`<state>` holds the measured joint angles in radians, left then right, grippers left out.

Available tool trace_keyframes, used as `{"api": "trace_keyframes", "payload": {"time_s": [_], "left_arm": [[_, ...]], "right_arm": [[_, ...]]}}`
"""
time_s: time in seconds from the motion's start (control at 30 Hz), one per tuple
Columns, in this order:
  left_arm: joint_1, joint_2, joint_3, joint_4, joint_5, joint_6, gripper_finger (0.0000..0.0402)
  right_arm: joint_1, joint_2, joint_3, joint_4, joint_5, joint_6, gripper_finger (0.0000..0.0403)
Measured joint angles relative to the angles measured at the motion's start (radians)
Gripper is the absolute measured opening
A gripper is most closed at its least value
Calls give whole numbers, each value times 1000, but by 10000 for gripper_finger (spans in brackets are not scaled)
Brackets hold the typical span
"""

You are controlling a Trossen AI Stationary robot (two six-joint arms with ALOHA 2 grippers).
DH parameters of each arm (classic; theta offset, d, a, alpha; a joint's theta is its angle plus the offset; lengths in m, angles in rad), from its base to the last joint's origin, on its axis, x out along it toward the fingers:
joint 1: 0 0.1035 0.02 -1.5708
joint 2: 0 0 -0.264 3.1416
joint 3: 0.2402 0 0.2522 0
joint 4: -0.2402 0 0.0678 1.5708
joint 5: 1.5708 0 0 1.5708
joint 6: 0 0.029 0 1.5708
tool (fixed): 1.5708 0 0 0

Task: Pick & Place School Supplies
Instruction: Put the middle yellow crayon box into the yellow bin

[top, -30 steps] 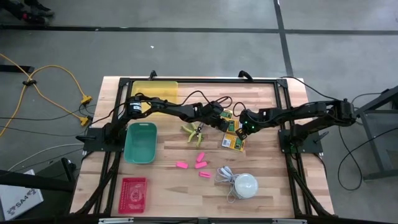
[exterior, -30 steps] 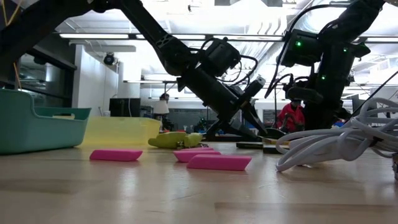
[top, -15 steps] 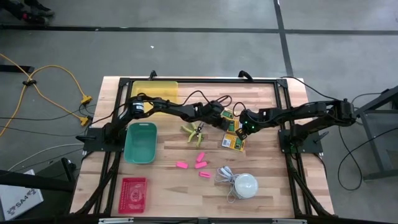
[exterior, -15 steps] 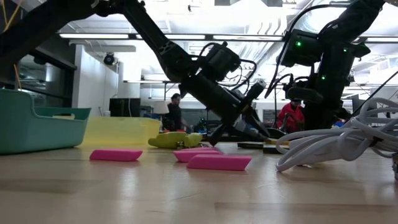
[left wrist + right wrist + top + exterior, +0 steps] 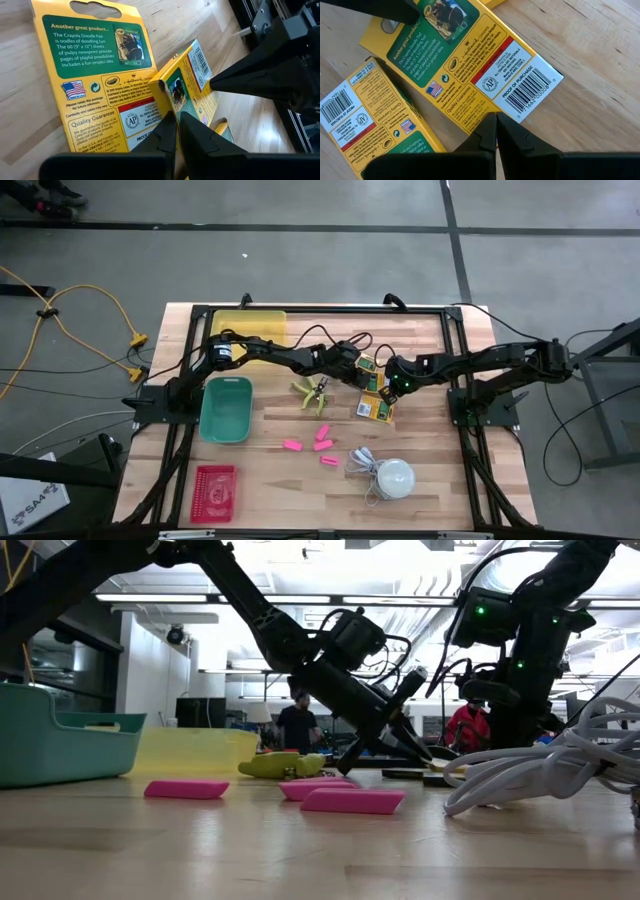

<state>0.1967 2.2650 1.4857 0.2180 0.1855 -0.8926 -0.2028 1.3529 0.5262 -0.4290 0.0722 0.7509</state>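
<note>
Two grippers meet over the cluster of yellow-and-green boxes near the middle of the tabletop (image 5: 430, 450). The left gripper (image 5: 362, 373) reaches in from the left side, and in its wrist view its two dark fingers (image 5: 167, 135) stand with only a thin slit between them, the near end of a box pinched in the gap, their tips right beside a flat box (image 5: 97, 85) lying printed side up on the wood. The pinched box (image 5: 187, 82) sits tilted on edge, with the other arm's dark fingertip almost touching its barcode end. The right gripper (image 5: 392, 390) comes in from the right side; its fingers (image 5: 482, 137) are likewise drawn nearly together but empty, poised at the edge of a flat box (image 5: 460, 65), with another box (image 5: 367, 115) lying just beside it. Whether the right gripper's set of tips actually touches the cardboard cannot be told.

From above, the boxes (image 5: 374, 394) lie close together between the two grippers. The green-handled scissors (image 5: 312, 392) rest just to their left, and the pink erasers (image 5: 318, 441) are scattered nearer the front edge. In the low view the erasers (image 5: 352, 800) lie flat on the wood. A teal bin (image 5: 226, 409), a yellow bin (image 5: 250, 323) and a red basket (image 5: 214, 490) sit toward the left side.
</note>
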Motion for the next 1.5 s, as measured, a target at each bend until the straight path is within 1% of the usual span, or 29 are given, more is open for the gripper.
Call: {"api": "trace_keyframes", "payload": {"time_s": [0.07, 0.37, 0.5, 0.6, 0.73, 0.87, 1.0, 1.1, 1.3, 1.5], "left_arm": [[0, 0, 0, 0, -1, -1, 3], [0, 0, -1, 1, -4, 10, 1], [0, -3, -1, 1, -3, 31, 1], [0, -7, -2, 5, 0, 44, 1], [-1, -13, -4, -4, 12, 57, 1], [-1, -18, -4, -9, 14, 58, 1], [-1, -18, -4, -1, 12, 58, 1], [0, -18, -4, 11, 10, 59, 1], [17, -29, -5, 48, 21, 62, 1], [18, -47, -5, 42, 36, 74, 1]], "right_arm": [[0, 0, 0, 0, 0, 0, 2], [0, -1, 0, 4, 0, -46, 2], [0, -28, -3, 20, 0, -79, 7], [0, -65, -8, 15, -6, -91, 24], [0, -116, -6, 11, -4, -91, 56], [0, -142, -6, 12, -43, -90, 87], [0, -151, -4, 16, -80, -85, 105], [0, -151, -4, 16, -103, -82, 109], [0, -153, -2, 24, -112, -82, 110], [0, -153, -2, 62, -170, -91, 109]]}}
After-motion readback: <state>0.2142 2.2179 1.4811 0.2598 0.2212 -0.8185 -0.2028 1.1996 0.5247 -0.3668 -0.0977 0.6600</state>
